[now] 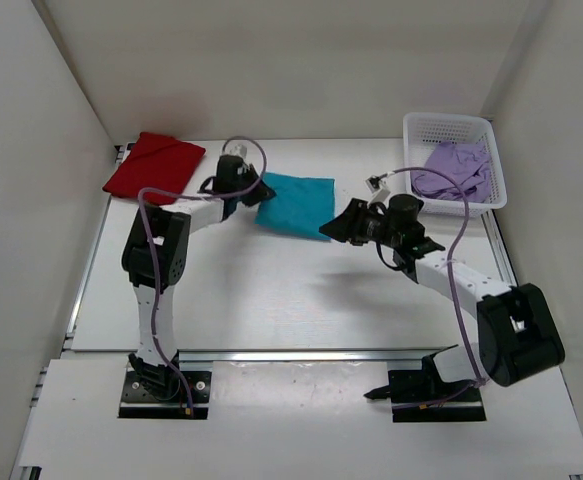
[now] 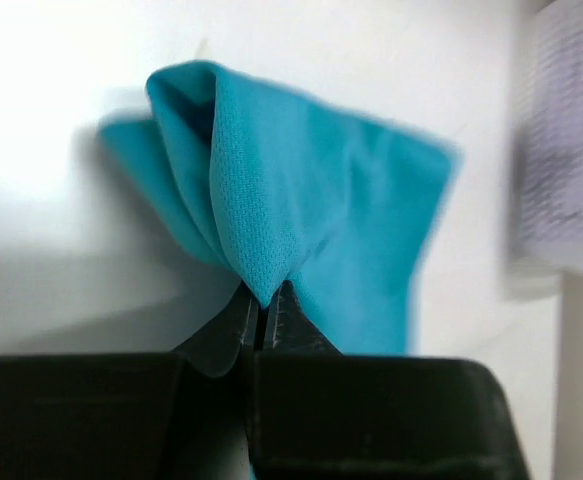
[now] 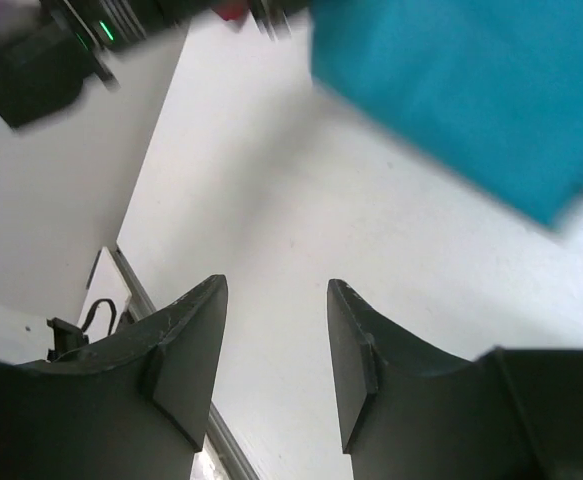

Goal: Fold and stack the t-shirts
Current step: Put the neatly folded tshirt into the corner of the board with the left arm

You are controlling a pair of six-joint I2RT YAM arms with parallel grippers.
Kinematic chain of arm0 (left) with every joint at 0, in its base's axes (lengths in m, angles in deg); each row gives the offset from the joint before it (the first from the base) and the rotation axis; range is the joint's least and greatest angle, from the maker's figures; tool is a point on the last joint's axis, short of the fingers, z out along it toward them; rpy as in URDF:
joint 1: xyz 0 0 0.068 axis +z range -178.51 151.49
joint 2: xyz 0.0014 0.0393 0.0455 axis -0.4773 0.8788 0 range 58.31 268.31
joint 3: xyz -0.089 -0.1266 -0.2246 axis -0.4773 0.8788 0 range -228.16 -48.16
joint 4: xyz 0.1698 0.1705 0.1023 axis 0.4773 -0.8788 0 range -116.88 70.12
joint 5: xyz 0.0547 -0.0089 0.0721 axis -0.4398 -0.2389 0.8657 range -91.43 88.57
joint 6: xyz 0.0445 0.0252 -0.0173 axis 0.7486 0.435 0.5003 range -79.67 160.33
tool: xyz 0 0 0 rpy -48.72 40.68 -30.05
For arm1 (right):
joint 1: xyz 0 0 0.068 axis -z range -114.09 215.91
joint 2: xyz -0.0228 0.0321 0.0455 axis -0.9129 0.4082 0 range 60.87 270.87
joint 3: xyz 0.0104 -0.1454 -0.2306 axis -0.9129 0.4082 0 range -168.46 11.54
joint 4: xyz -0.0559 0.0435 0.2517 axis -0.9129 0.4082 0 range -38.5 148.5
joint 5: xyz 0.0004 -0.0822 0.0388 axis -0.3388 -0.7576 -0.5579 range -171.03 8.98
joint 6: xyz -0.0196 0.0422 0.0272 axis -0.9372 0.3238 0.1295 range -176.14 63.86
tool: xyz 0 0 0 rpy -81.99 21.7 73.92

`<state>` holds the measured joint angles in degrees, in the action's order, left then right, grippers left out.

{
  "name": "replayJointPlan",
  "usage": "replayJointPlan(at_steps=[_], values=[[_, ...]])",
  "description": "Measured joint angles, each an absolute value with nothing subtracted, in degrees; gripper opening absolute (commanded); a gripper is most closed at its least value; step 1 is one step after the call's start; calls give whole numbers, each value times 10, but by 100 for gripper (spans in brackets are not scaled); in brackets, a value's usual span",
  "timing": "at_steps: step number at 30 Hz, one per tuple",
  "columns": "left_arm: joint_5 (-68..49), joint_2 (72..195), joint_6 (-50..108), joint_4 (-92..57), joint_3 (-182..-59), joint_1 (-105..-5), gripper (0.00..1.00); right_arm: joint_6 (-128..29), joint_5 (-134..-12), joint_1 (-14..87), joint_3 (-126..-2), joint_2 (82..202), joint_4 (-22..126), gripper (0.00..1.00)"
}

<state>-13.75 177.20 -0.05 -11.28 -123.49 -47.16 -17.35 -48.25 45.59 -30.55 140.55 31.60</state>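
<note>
White tabletop [image 1: 271,300] carries everything. Teal t-shirt [image 1: 296,203] lies folded toward the back middle, between the two arms. Red t-shirt [image 1: 154,167] is also folded, at the back left corner, well apart from the teal one. Lilac t-shirt [image 1: 456,170] sits crumpled inside the white mesh basket [image 1: 449,125] at back right, not folded yet. Nothing is stacked yet.

Left claw [image 2: 263,305] is clamped on the teal shirt's left side. Its wrist view shows a peak of cloth pinched between the tips, with fabric tenting up off the tabletop. Right claw [image 3: 276,290] has jaws apart with nothing in them. It hovers just off the teal shirt's near right corner, not touching cloth as far as I can tell.

Risks, my judgement:
- The left pinch looks shallow and right at the tips, maybe top layers only. A lift or drag toward the red shirt could peel the fold open or slip free.
- A one-sided hold means the far side may sag and bunch.
- The right claw is close and could snag the corner or scrape the tabletop if it dives in.
</note>
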Motion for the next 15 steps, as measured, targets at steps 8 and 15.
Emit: replayJointPlan(at_steps=[8, 15], values=[[-182, 1782, 2, -181, -1470, -356, 0, -178, -488, 480, -218, 1347, 317, 43], [-202, 1749, -62, -117, -1386, -148, 99, -180, -470, 455, -206, 1373, 313, 44]])
